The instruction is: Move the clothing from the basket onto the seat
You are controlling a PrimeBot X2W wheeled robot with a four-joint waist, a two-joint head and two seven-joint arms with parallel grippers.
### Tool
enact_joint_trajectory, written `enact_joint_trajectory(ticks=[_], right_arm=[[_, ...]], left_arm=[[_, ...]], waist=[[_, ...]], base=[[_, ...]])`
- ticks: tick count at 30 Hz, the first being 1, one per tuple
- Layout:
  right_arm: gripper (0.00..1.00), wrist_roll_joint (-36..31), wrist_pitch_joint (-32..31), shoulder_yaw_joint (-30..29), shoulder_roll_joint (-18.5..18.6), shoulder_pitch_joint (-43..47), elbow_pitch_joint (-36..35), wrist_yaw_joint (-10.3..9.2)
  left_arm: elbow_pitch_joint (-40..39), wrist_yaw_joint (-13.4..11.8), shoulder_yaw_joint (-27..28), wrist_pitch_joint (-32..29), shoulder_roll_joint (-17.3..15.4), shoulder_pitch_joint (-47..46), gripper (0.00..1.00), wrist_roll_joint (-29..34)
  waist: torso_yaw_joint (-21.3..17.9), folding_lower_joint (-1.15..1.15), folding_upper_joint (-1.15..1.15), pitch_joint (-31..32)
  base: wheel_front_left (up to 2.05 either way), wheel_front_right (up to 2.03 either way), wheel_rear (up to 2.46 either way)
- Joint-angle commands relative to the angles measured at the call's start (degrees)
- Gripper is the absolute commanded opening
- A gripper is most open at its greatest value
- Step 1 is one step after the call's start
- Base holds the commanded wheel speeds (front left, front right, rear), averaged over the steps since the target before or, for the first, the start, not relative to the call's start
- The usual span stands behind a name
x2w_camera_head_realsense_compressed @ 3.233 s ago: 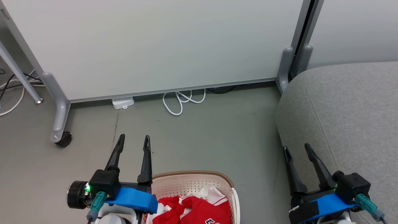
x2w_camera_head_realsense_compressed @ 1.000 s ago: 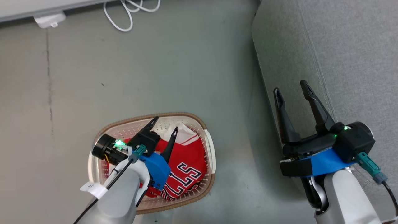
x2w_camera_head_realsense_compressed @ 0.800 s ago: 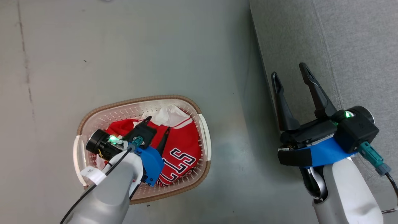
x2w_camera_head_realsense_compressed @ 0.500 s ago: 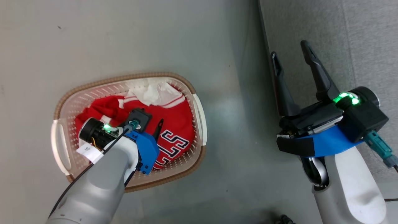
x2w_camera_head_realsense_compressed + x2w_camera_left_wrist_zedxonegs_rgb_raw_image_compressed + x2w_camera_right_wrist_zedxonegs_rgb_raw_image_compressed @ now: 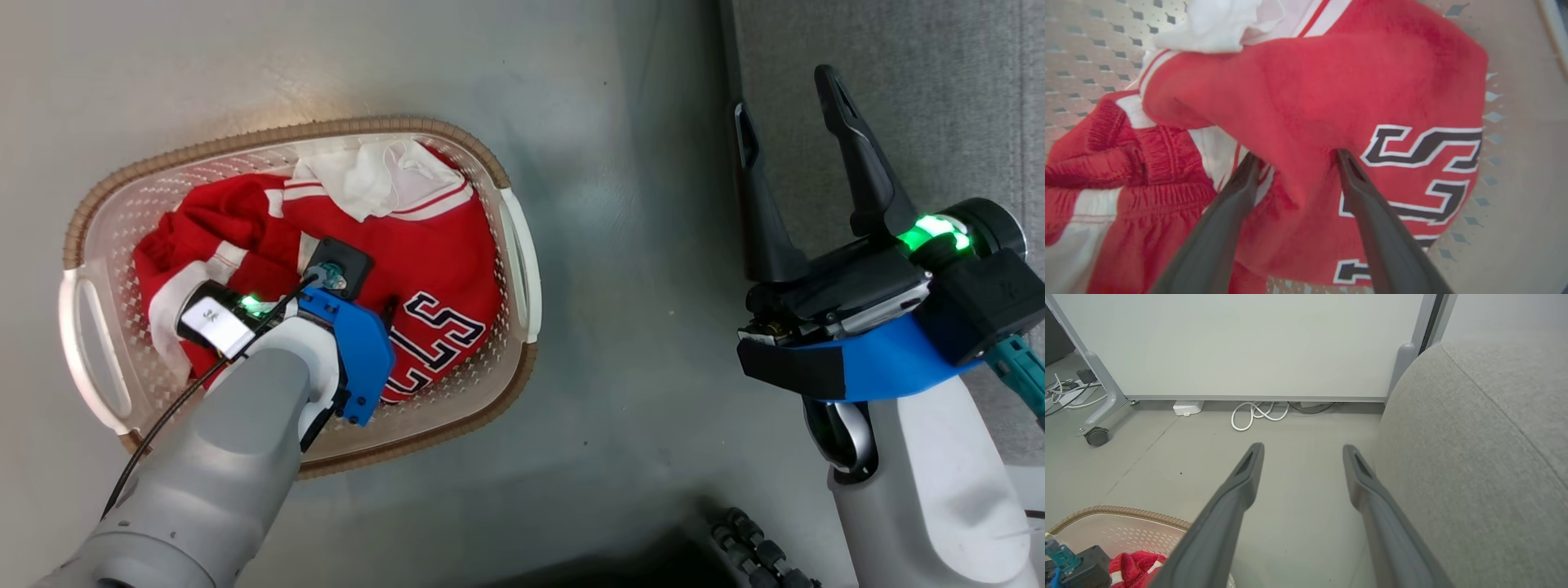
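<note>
Grey floor (image 5: 245,57) w/ a pale partition (image 5: 1249,343) at the far side. Left fingers (image 5: 1365,200) are spread wide and point down into the basket (image 5: 269,135). Their tips press into the clothing (image 5: 441,253) w/ a ridge of red fabric standing btwn them; they aren't closed on it. Right fingers (image 5: 861,163) are also spread wide, nothing btwn them, pointing far. They hover over the left edge of the seat (image 5: 922,98), where it meets the floor.

Clothing is all inside the basket, a red heap filling most of it. Black-and-white lettering lies toward the right end, the row of letters running diagonally from far right to near left. White-trimmed red folds sit at the left end, and a bunch of white fabric (image 5: 367,175) lies against the far rim.

Basket sits on the floor, left of the seat & apart from it, long axis approx. left-right w/ the right end turned a bit farther. Seat's edge runs near-far along the right. Under the partition are a looped white cable (image 5: 1257,414), a white power strip (image 5: 1188,407) and, far left, a caster (image 5: 1097,437).
</note>
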State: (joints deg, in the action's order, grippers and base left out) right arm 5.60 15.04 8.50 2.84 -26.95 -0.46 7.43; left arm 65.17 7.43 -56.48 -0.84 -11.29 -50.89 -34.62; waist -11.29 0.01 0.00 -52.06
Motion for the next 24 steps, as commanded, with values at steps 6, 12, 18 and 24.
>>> enact_joint_trajectory(ticks=[6,12,18,24], right_arm=[[1.00,0.09,0.22,-0.24,0.09,-1.18,-0.86,0.11],[1.00,0.32,0.22,-0.50,0.08,-1.16,-0.79,0.11],[1.00,-0.06,0.22,-0.78,0.09,-0.98,-0.26,0.11],[1.00,-0.81,0.22,-1.02,0.09,-0.75,0.22,0.11]], left_arm=[[-0.52,-0.01,-5.42,-1.55,-0.91,-2.61,1.00,-3.15],[-0.88,-0.01,-10.61,-0.45,-1.00,-3.10,0.00,-5.21],[-2.24,0.00,-13.90,3.00,-1.02,-3.40,0.00,-7.96],[-4.52,0.00,-15.87,9.25,-0.42,-3.18,0.00,-9.15]], waist=[[-0.24,-0.01,0.00,-2.29],[-0.16,-0.01,0.00,-2.40],[0.58,-0.01,0.00,-0.72],[2.14,-0.01,0.00,2.83]], base=[[0.00,0.00,0.00],[0.00,0.00,0.00],[0.00,0.00,0.00],[0.00,0.00,0.00]])
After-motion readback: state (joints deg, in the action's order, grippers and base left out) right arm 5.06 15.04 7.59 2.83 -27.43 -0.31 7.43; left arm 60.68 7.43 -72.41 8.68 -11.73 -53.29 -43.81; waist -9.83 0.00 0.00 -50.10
